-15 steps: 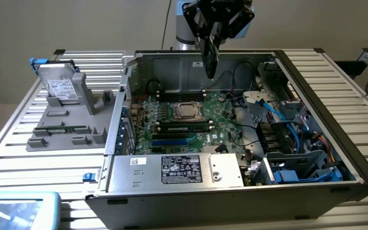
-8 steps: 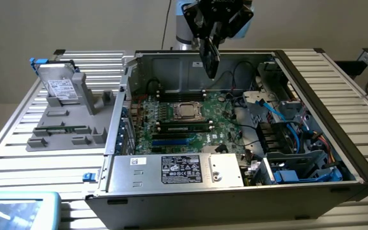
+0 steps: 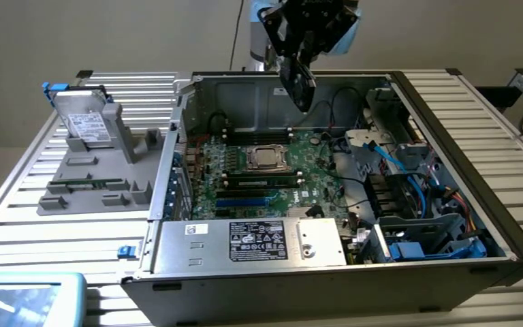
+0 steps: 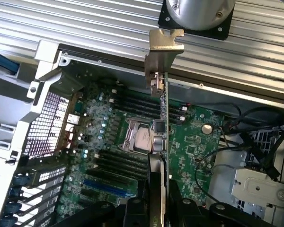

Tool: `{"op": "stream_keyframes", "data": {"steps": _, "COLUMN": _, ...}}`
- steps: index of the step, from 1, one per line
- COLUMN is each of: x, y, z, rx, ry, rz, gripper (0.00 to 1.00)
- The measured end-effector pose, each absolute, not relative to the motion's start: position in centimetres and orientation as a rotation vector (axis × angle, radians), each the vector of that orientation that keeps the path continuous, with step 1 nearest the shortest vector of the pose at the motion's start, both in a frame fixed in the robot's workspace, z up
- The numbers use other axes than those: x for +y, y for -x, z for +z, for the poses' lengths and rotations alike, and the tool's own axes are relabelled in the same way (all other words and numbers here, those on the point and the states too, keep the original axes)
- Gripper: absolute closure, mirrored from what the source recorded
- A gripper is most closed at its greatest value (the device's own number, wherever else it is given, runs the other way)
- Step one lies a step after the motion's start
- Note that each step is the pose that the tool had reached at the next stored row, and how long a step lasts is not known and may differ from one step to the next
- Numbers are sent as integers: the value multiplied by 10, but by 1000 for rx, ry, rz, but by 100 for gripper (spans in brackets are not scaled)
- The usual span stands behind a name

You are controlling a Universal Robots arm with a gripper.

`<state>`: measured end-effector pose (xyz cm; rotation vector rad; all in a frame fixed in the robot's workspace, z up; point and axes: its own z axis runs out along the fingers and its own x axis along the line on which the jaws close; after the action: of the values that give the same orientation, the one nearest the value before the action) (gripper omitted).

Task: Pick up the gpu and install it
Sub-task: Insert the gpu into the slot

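**Clerk:** List the stock, starting at the exterior view's left.

**Arm:** Pale blue-framed touch screen, at the near corner of the ribbed silver metal table [image 3: 52,225]. Next, grey moulded plastic parts stand [image 3: 89,177]. A silver hard drive with a white label [image 3: 86,125] is propped upright at its far end.

**Clerk:** The middle?

**Arm:** Open black steel computer case [image 3: 334,300], lying on its side on the table, side panel off. Inside is a green motherboard [image 3: 307,184] with a square silver processor socket [image 3: 266,158] near its centre. A grey box-shaped power supply with a black-and-white label [image 3: 252,242] lies along the near wall.

**Clerk:** The task's item?

**Arm:** Thin flat black rectangular gpu [image 3: 298,85], with one silver metal bracket [image 4: 164,49] at its end. Location: in the air over the far part of the case, above the motherboard and seated in no slot. My black pincer [image 3: 293,58] is clamped on it. The wrist view has the card edge-on, bracket end pointing away from my fingers.

**Clerk:** The right side?

**Arm:** Bundle of blue and black cables [image 3: 398,163], then a grey metal drive cage [image 3: 425,235] with a blue plastic tab [image 3: 407,251]. Both sit inside the case by its wall on the exterior view's right.
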<state>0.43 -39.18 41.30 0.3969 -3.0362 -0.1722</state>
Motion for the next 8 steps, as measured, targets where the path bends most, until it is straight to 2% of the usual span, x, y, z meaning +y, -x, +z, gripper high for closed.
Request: {"op": "stream_keyframes", "data": {"steps": 8, "x": -392, "y": -4, "z": 413, "rx": -2992, "ry": -615, "rz": -164, "gripper": 72}}
